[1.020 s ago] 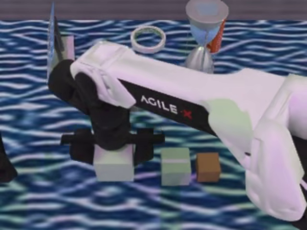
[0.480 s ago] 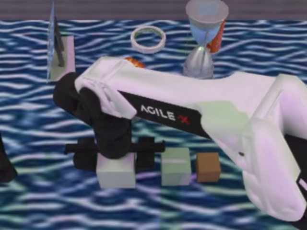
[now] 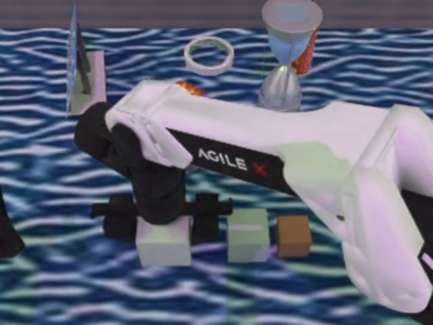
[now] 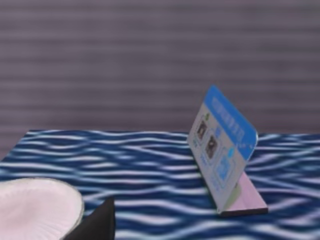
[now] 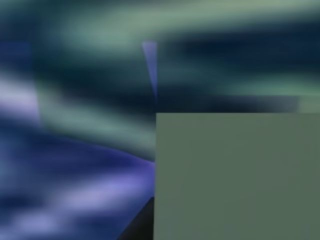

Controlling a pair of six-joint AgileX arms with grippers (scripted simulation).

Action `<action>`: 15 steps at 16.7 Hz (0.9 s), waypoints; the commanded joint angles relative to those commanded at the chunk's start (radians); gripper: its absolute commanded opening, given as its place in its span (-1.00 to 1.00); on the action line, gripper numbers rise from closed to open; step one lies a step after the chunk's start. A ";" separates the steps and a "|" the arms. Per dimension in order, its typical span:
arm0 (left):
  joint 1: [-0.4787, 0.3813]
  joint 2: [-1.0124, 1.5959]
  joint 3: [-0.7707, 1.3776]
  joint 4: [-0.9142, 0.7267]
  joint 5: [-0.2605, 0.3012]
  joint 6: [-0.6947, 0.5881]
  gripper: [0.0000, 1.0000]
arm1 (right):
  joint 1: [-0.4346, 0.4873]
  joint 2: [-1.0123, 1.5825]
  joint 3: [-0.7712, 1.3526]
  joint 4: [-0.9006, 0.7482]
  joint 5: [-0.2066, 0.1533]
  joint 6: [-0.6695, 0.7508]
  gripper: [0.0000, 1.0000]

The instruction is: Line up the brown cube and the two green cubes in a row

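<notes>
Three plain cubes sit in a row near the table's front edge, listed left to right. Larger green cube [image 3: 164, 244]: pale mint, smooth faces, biggest of the three. Smaller green cube [image 3: 247, 235]: same pale mint, just right of the first with a gap between. Brown cube [image 3: 293, 235]: terracotta, matte, smallest, just beside the smaller green one at the row's right end.

Right gripper [image 3: 162, 213]: directly over the larger green cube, one black finger [image 3: 121, 215] on each side of it, spread wide enough to straddle it; whether the pads touch cannot be told. The right wrist view shows one flat green face [image 5: 235, 175] close up.

Left arm [image 3: 7, 237]: parked at the table's left edge.

Since half a second ago, nothing has shifted; a second ago the gripper and the larger cube lay slightly farther left.
</notes>
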 joint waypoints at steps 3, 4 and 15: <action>0.000 0.000 0.000 0.000 0.000 0.000 1.00 | 0.000 0.000 0.000 0.000 0.000 0.000 0.96; 0.000 0.000 0.000 0.000 0.000 0.000 1.00 | 0.000 0.000 0.000 0.000 0.000 0.000 1.00; 0.000 0.000 0.000 0.000 0.000 0.000 1.00 | 0.003 0.006 0.041 -0.039 0.001 -0.001 1.00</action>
